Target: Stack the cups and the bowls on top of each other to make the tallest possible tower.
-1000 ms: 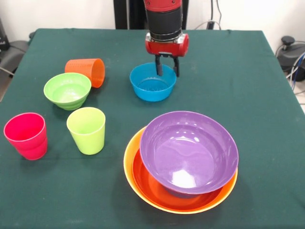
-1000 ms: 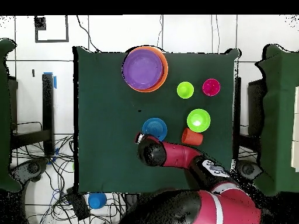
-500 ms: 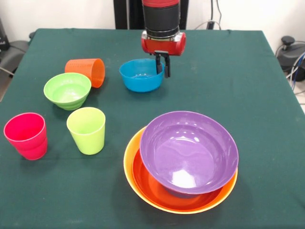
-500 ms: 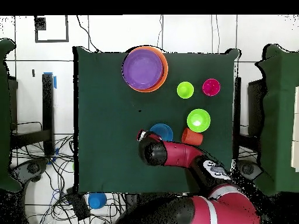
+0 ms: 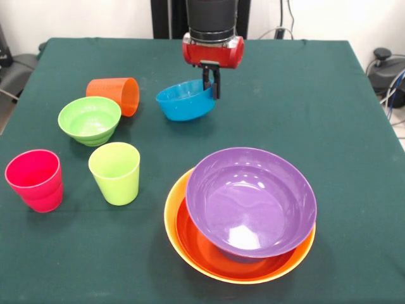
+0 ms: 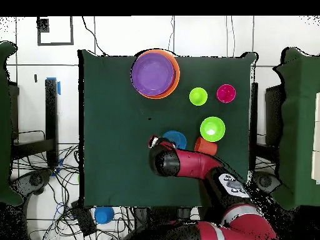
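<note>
Gripper [image 5: 211,81] fingers pinch the right rim of the blue bowl [image 5: 183,101], which hangs tilted just above the worktop [image 5: 329,114]. Purple bowl [image 5: 251,201] sits tilted in red-orange bowl [image 5: 202,244] inside yellow-orange bowl [image 5: 172,215]. Orange cup [image 5: 115,94] lies on its side, touching green bowl [image 5: 89,120]. Lime cup [image 5: 115,172] and pinkish-red cup [image 5: 35,179] stand upright.

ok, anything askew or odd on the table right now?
Two things. The small glossy blue plastic bowl hangs tilted, pinched by its rim in the tool. The smooth orange plastic cup lies on its side beside the small round green bowl. Nothing looks spilled or damaged.
</note>
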